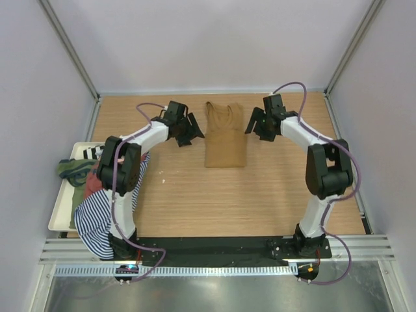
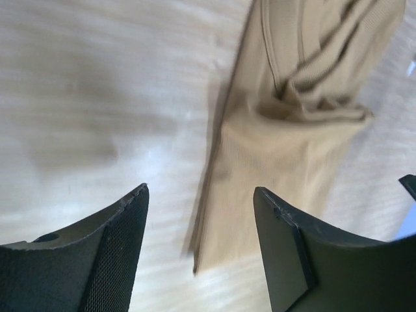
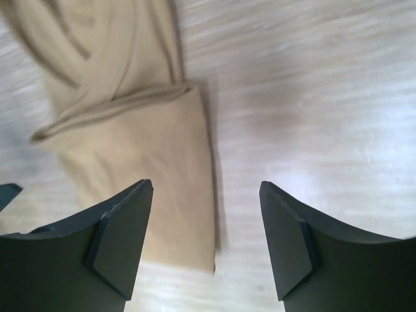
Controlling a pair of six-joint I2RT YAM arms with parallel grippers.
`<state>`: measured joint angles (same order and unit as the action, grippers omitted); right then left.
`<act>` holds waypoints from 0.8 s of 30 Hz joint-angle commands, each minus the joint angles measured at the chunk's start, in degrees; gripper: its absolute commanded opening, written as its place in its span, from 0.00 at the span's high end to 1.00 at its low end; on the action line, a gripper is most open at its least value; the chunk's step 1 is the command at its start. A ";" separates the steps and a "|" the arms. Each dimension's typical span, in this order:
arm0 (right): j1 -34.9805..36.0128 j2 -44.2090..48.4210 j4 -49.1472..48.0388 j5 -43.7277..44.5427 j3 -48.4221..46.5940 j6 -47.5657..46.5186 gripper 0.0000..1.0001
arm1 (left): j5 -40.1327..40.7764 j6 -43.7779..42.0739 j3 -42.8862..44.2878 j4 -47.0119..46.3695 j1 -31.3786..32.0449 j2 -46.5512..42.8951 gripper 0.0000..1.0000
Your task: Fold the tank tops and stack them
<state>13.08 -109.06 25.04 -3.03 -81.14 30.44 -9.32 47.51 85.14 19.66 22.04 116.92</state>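
**Both claws open, flanking the folded tan top near the far edge**

The left gripper point(image 1: 190, 132) stands with its jaws spread wide and nothing between them. In its wrist view the two dark fingers frame bare wood and the long edge of the tan-brown tank top point(image 2: 286, 162), without touching the cloth. The right gripper point(image 1: 255, 125) is likewise spread and empty. One of its fingers hangs over the opposite long edge of the same top and the other over the tabletop.

Both claws point inward at the garment from either side, just beside it. The left forearm reaches from an elbow raised over the left edge of the table point(image 1: 214, 201) toward the far-edge centre. The right arm mirrors it, with its elbow bent high near the right edge. Both bases sit at the near edge.

The tan-brown top lies flat as a narrow folded rectangle at the middle of the far edge, its straps bunched at the far end.

At the left edge a white tray point(image 1: 57, 211) holds a loose heap: the olive green top point(image 1: 73, 169), the rust-red top point(image 1: 95, 183) and the navy-white striped top point(image 1: 94, 221). The striped one spills toward the near-left corner, partly under the left arm.
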 commanded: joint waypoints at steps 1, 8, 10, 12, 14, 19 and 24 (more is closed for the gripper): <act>0.10 11.57 -7.45 -2.74 6.85 -0.99 0.27 | -3.59 0.04 -6.46 -6.29 0.72 -9.76 0.33; 0.28 13.96 -7.55 -13.58 15.30 -3.19 0.28 | -5.18 2.41 -18.08 -12.36 4.76 -15.41 0.34; 0.36 13.61 -7.55 -13.85 16.36 -3.10 0.24 | -4.74 2.42 -18.78 -12.28 6.69 -15.15 0.34; 0.37 13.43 -7.90 -14.11 17.95 -3.36 0.23 | -3.95 2.59 -19.40 -12.63 7.83 -14.27 0.34; 0.54 12.73 -8.34 -14.29 19.17 -3.37 0.25 | -3.95 2.77 -19.66 -13.07 8.10 -13.31 0.35; 1.42 9.75 -9.04 -16.39 20.15 -3.80 0.32 | -3.34 3.03 -20.19 -13.86 8.63 -11.63 0.39; 2.56 6.23 -9.13 -17.71 19.36 -4.33 0.41 | -3.25 3.03 -19.75 -14.21 9.33 -8.56 0.43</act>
<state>14.76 -101.86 17.61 -18.55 -60.90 27.14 -12.64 50.57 65.12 8.14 30.79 106.59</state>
